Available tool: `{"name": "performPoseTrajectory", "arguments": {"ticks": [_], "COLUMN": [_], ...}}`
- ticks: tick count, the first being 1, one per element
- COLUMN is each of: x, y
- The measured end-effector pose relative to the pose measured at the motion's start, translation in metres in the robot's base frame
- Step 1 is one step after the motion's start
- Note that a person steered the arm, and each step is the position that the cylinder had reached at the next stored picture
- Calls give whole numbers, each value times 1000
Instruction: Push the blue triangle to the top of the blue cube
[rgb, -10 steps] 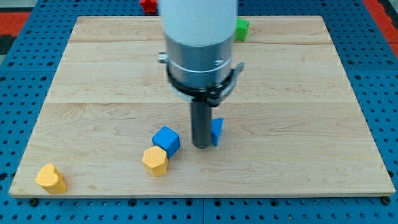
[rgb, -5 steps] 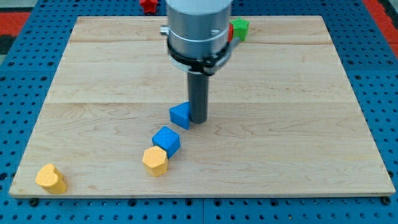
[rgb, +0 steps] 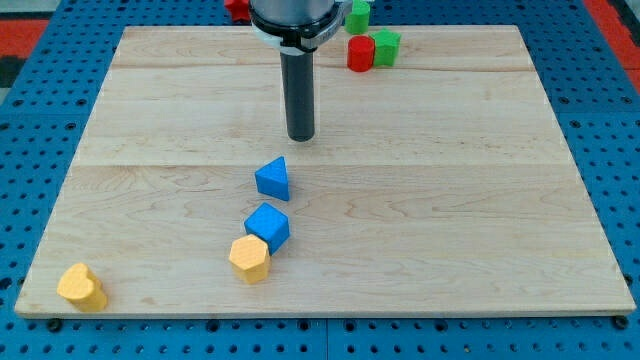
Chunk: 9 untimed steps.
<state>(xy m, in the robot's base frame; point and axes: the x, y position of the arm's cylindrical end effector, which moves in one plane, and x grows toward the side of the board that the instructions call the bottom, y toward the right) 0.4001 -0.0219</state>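
Observation:
The blue triangle (rgb: 273, 178) lies near the board's middle, just above the blue cube (rgb: 267, 226) and apart from it by a small gap. My tip (rgb: 300, 137) is above and slightly right of the triangle, not touching it. The rod rises to the view's top edge.
A yellow hexagonal block (rgb: 249, 258) touches the blue cube's lower left. A yellow block (rgb: 81, 286) sits at the bottom left corner. A red cylinder (rgb: 360, 53) and green blocks (rgb: 386, 45) stand at the top. A red block (rgb: 237, 8) lies off the wooden board (rgb: 480, 200).
The blue triangle slid left and up from right of the rod to above the blue cube. My tip then drew away toward the view's top.

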Motion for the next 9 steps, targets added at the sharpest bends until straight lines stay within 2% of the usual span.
{"name": "performPoseTrajectory", "arguments": {"ticks": [1, 2, 3, 4, 5, 7, 9], "x": [31, 77, 135, 175, 174, 139, 57], "y": [31, 85, 101, 93, 70, 27, 7]}}
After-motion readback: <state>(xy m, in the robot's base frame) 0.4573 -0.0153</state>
